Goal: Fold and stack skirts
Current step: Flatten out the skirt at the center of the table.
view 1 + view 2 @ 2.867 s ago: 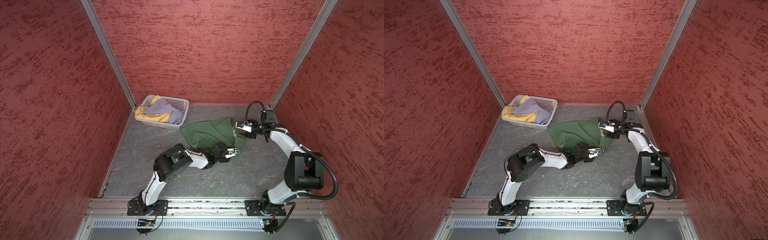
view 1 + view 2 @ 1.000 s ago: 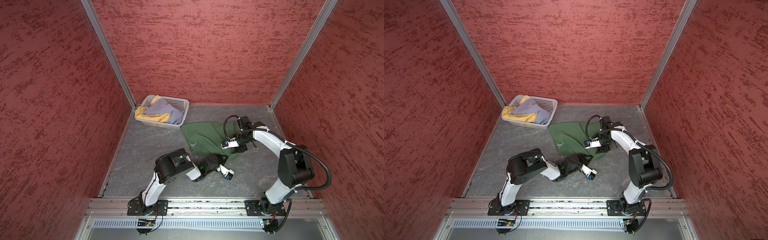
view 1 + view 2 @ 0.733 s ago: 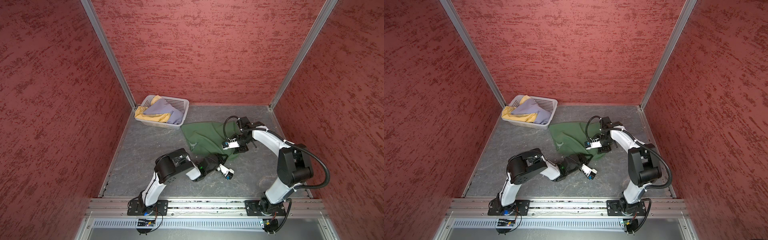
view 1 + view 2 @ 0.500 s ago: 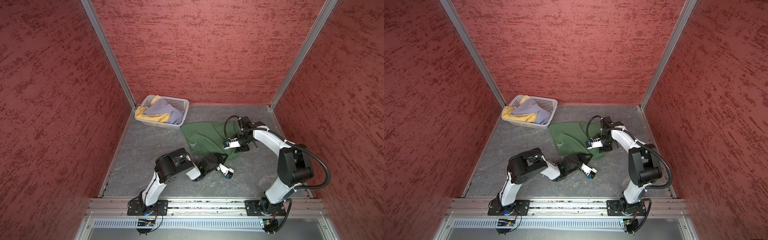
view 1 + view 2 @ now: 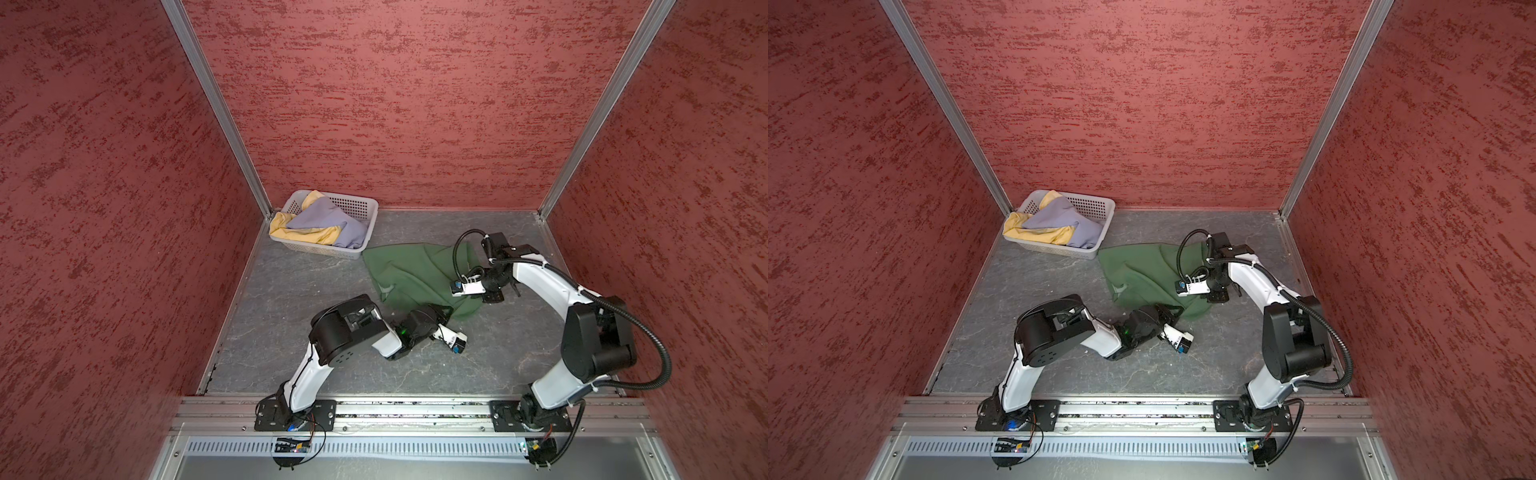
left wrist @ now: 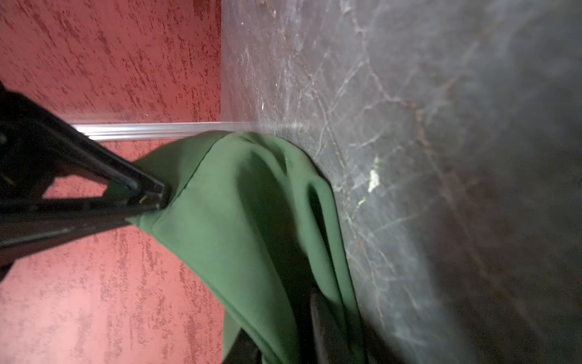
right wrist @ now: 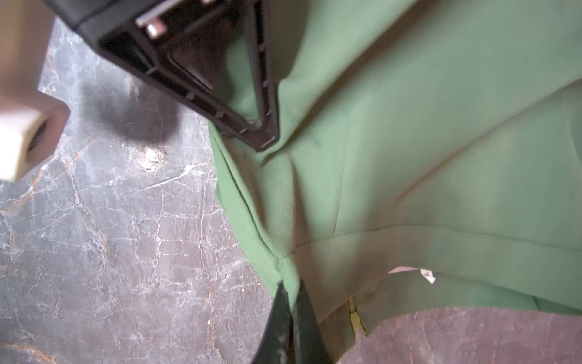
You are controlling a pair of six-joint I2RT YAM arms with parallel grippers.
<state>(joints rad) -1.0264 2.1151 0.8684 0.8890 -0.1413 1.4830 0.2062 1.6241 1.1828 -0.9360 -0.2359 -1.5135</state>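
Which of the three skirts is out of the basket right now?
The dark green skirt: it lies rumpled on the grey tabletop. The lavender skirt and the yellow skirt are both heaped in the white basket.

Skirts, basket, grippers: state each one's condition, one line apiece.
basket: upright, holding two skirts
green skirt: unfolded, crumpled on the table
lavender skirt: bunched in the basket
yellow skirt: bunched in the basket, partly under the lavender skirt
left gripper: slightly open at green skirt
right gripper: shut on green skirt

White-shelled left arm point(image 5: 309, 376) and right arm point(image 5: 544, 280), black joints, looping black cables point(image 5: 668, 361).
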